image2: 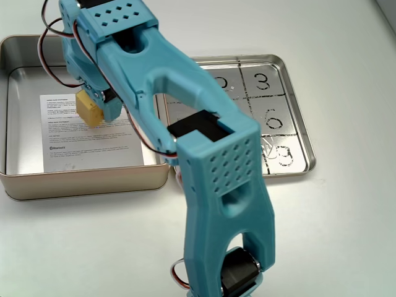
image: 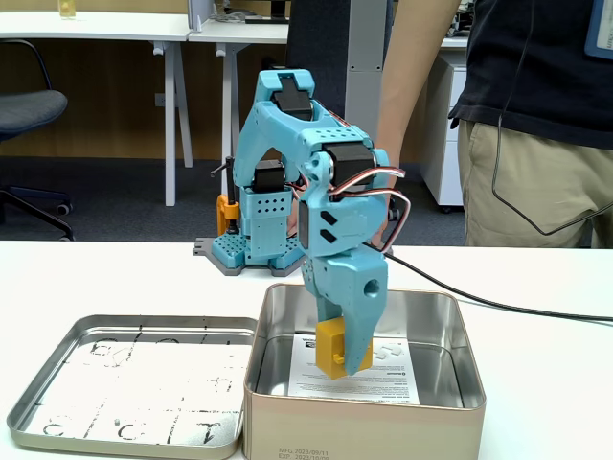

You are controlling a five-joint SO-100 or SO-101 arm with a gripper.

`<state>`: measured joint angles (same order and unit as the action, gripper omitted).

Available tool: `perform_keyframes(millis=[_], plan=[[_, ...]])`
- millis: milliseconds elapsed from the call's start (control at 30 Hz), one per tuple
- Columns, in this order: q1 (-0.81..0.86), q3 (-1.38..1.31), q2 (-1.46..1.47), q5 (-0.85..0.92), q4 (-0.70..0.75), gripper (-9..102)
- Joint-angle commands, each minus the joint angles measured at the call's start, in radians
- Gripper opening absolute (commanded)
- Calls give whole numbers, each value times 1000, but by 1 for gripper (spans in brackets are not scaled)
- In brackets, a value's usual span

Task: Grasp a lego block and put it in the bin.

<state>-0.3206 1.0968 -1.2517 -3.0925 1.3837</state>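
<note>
The yellow-orange lego block hangs inside the bin, a little above the paper on its floor. My blue gripper reaches down into the bin and is shut on the block. The bin is a deep silver tin with tall shiny walls; a printed white sheet lies on its bottom. Part of the block is hidden behind the gripper's fingers in one fixed view.
A shallow silver tray with numbered squares lies right beside the bin. The arm's base stands behind both. A black cable runs off to the right. A person stands behind the table.
</note>
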Motion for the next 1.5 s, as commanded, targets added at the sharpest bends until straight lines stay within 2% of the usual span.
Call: perform_keyframes(millis=[0,167,300,400,567,800,967,1167,1467], plan=[[-8,6,-94,-3,-3,1],[-5,6,-104,-12,-20,7],[-5,6,-121,-60,-46,21],[0,8,-150,-97,-46,26],[29,8,-227,-126,-41,28],[202,-2,-382,-149,-75,24],[307,-57,-382,-135,-166,13],[324,-173,-291,-94,-305,0],[325,-264,-239,-84,-357,0]])
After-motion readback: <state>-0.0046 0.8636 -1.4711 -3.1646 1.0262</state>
